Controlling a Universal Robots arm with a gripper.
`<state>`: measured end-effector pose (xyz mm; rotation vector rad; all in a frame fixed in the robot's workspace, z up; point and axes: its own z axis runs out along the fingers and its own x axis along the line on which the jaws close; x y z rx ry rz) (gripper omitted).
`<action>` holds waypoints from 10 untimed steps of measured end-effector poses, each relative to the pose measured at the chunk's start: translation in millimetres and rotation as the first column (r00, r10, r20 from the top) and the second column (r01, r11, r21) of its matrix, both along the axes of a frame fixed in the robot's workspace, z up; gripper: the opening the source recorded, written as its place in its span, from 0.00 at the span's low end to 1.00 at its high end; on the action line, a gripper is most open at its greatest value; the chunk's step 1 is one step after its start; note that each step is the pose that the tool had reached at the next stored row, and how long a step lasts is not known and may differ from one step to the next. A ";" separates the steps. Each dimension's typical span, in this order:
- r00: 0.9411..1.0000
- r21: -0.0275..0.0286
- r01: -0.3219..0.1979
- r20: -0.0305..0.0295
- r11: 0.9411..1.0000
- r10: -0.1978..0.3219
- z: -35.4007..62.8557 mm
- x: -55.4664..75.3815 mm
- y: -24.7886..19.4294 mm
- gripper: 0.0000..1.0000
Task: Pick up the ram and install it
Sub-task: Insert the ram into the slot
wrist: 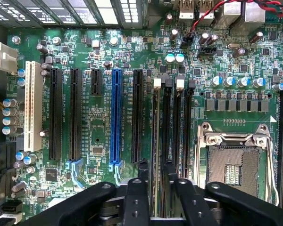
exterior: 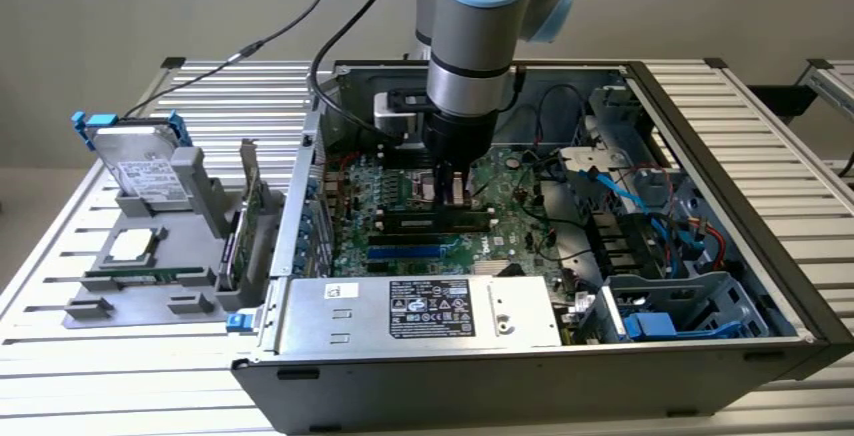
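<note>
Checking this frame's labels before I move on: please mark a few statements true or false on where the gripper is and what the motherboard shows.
1. The gripper hangs over the grey fixture. False: it is inside the open computer case, over the motherboard.
2. The CPU socket carries a cooler. False: it is bare.
3. One long slot is blue. True.
4. A hard drive sits in that fixture. True.

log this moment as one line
arm: inside pc case | gripper: low over memory slots, beside cpu socket | ram: cannot tell if held
</note>
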<state>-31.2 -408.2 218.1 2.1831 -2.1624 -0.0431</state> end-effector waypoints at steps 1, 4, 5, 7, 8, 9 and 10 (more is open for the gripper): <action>1.000 0.000 0.000 0.000 1.000 0.000 0.0 0.0 0.0 0.35; 1.000 0.000 0.000 0.000 1.000 0.000 0.7 0.1 0.7 0.41; 1.000 0.000 0.000 -0.001 1.000 0.000 1.8 0.0 0.7 0.41; 1.000 0.000 0.000 -0.002 1.000 0.000 5.0 0.0 0.9 0.41; 1.000 0.000 0.000 -0.002 1.000 0.000 6.6 0.0 0.9 0.41; 1.000 0.000 0.000 -0.003 1.000 0.000 8.3 0.0 0.9 0.41; 1.000 0.000 0.000 -0.003 1.000 0.000 10.1 0.0 0.9 0.41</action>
